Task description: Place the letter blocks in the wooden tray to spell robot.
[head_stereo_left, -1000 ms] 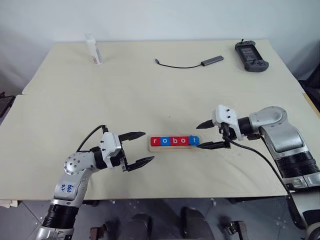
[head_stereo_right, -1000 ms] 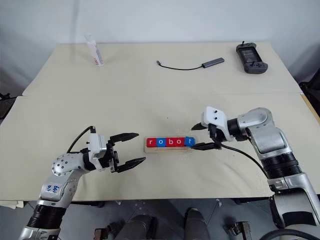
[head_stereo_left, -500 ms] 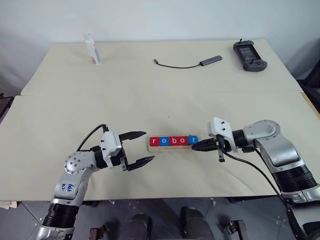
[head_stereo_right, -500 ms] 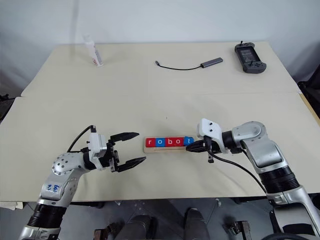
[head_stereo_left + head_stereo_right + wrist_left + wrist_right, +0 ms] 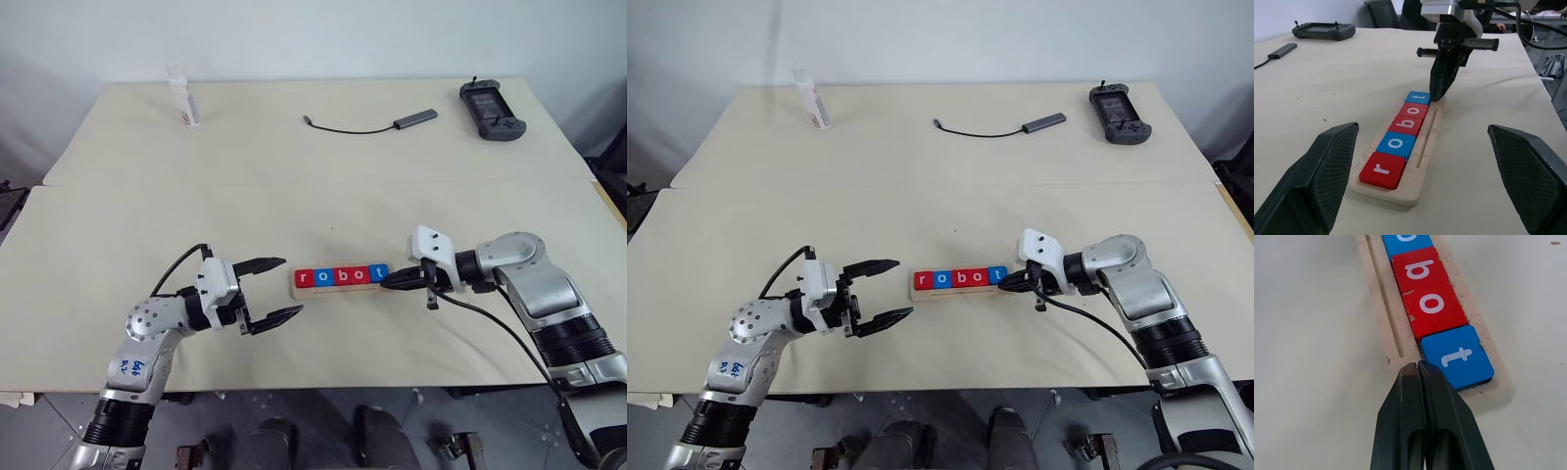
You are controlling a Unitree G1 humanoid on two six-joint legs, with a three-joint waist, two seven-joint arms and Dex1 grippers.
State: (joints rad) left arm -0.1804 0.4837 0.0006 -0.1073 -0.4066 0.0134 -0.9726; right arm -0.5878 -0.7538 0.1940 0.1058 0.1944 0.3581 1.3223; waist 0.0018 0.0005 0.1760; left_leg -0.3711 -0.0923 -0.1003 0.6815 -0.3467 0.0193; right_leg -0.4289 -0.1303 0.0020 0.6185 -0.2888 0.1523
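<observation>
On the beige bench, the wooden tray holds red and blue letter blocks spelling robot. Right hand pinched empty at its end; left hand gapes empty.

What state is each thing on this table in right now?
letter blocks: five in a row on the tray, spelling robot
wooden tray: flat on the table, full
left gripper: open, empty
right gripper: shut, empty, at the t end
cable: lying loose
</observation>
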